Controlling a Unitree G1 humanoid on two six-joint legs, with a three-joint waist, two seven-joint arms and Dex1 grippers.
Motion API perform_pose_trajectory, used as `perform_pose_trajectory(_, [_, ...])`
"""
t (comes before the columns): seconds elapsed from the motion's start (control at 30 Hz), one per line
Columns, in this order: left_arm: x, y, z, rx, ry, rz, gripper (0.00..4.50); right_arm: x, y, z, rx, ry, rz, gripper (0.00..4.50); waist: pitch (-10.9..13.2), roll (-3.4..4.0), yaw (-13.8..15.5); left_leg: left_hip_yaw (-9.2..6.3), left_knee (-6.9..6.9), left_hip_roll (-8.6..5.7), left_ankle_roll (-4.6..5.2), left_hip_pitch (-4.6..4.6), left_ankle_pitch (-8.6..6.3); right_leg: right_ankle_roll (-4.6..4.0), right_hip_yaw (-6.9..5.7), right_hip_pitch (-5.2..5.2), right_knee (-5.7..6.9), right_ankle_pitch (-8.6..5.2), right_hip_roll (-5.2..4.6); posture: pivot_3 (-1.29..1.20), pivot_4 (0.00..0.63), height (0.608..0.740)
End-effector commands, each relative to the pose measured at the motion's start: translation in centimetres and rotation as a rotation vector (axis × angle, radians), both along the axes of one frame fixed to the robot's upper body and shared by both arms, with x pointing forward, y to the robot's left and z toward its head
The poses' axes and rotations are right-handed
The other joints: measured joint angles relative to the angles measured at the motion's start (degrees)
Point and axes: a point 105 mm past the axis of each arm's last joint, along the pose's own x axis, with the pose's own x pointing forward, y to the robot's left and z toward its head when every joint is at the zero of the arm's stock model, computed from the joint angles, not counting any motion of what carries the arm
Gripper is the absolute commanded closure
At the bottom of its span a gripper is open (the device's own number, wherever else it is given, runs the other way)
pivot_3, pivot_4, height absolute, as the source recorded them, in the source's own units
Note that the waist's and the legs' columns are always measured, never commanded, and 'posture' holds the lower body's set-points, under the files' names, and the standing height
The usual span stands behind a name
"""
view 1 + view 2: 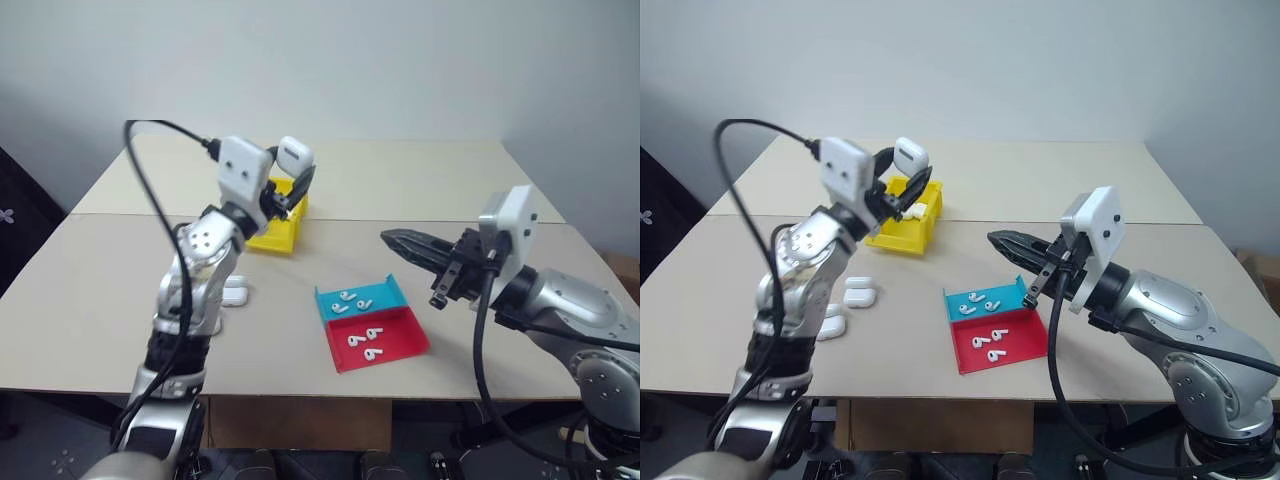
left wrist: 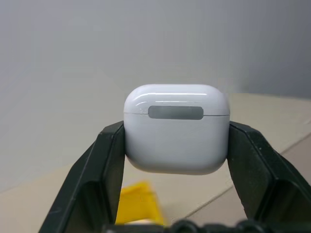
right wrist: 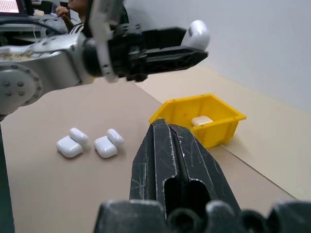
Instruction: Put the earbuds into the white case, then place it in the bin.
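The white case (image 2: 176,128) is clamped between the left gripper's (image 1: 296,178) fingers, above the bin (image 1: 276,236); the right gripper (image 1: 396,240) is closed, empty.

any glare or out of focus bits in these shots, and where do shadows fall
Left wrist view: a soft highlight runs along the lid of the white case; the wall and the bin behind it are blurred. Right wrist view: the right gripper looms soft up close, while the bin and the spare cases stay clear. Head views: even light, with a faint shadow under the trays.
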Motion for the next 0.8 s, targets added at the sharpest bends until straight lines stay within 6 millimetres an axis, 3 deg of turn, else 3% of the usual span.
perform_pose_trajectory(0.03, [3.4,1.2,-0.4,0.043,0.151,0.142,1.71,0.2,-0.8,0.4,-0.017,-0.010,-0.050,4.43,0.01,-0.02,-0.26,0.00,0.00,0.00,0.00,-0.02,0.00,-0.01,0.00,-0.03,0.03,0.00,0.00,0.00,0.150,0.740])
perform_pose_trajectory(0.13, [4.6,2.5,-0.1,0.057,0.061,0.270,1.71,0.4,-0.9,0.3,-0.018,-0.004,-0.069,4.43,0.01,-0.02,-0.87,-0.01,-0.04,0.01,0.03,-0.04,-0.02,0.00,0.01,-0.10,0.02,-0.01,0.02,0.00,0.150,0.740])
perform_pose_trajectory(0.23, [6.0,3.8,-1.6,-0.067,0.187,0.303,1.71,0.2,-0.8,-0.3,-0.050,0.006,-0.090,4.43,0.02,-0.03,-0.75,-0.01,-0.16,0.02,0.05,-0.06,-0.04,-0.22,0.01,-0.13,0.02,0.11,0.02,0.00,0.150,0.740])
perform_pose_trajectory(0.43, [6.8,3.2,-5.1,-0.095,0.335,0.265,1.71,-0.4,-1.2,-1.1,-0.089,0.027,-0.112,4.43,0.04,-0.07,-0.34,-0.01,-0.12,-0.05,0.04,-0.18,-0.04,-0.24,-0.02,-0.17,-0.03,0.15,-0.05,0.00,0.150,0.740])
perform_pose_trajectory(0.53, [7.0,3.5,-5.3,-0.089,0.330,0.288,1.71,-0.5,-1.2,-1.4,-0.100,0.032,-0.112,4.43,0.04,-0.07,-0.32,-0.01,-0.08,-0.05,0.03,-0.18,-0.03,-0.21,-0.03,-0.15,-0.03,0.15,-0.06,0.00,0.150,0.740])
perform_pose_trajectory(0.7, [7.1,3.5,-5.2,-0.057,0.300,0.269,0.11,-0.2,-0.9,-1.7,-0.114,0.032,-0.114,4.50,0.04,-0.07,-0.45,-0.01,-0.08,-0.05,0.03,-0.17,-0.03,-0.21,-0.03,-0.16,-0.01,0.15,-0.05,0.00,0.150,0.740])
perform_pose_trajectory(0.8, [7.0,3.3,-4.6,-0.073,0.275,0.243,0.05,-0.1,-0.8,-1.9,-0.120,0.033,-0.110,4.50,0.04,-0.07,-0.46,-0.01,-0.08,-0.05,0.03,-0.16,-0.03,-0.21,-0.03,-0.15,-0.01,0.15,-0.05,0.00,0.150,0.740])
